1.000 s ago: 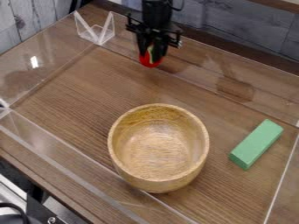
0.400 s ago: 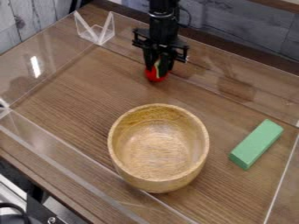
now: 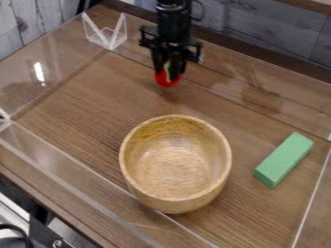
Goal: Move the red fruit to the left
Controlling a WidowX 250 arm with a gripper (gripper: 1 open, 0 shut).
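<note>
The red fruit (image 3: 165, 77) is a small bright-red strawberry held just above the wooden table at the back centre. My gripper (image 3: 168, 68) points straight down over it, its black fingers shut on the fruit's upper part, so only the red lower half shows. The fruit hangs behind the wooden bowl, well clear of it.
A round wooden bowl (image 3: 176, 162) sits in the middle foreground. A green rectangular block (image 3: 285, 159) lies at the right. Clear acrylic walls (image 3: 45, 68) fence the table, with a small clear stand (image 3: 104, 31) at the back left.
The gripper carried the strawberry forward and right, then back a little to the left and slightly up. It stays shut on the fruit throughout.
</note>
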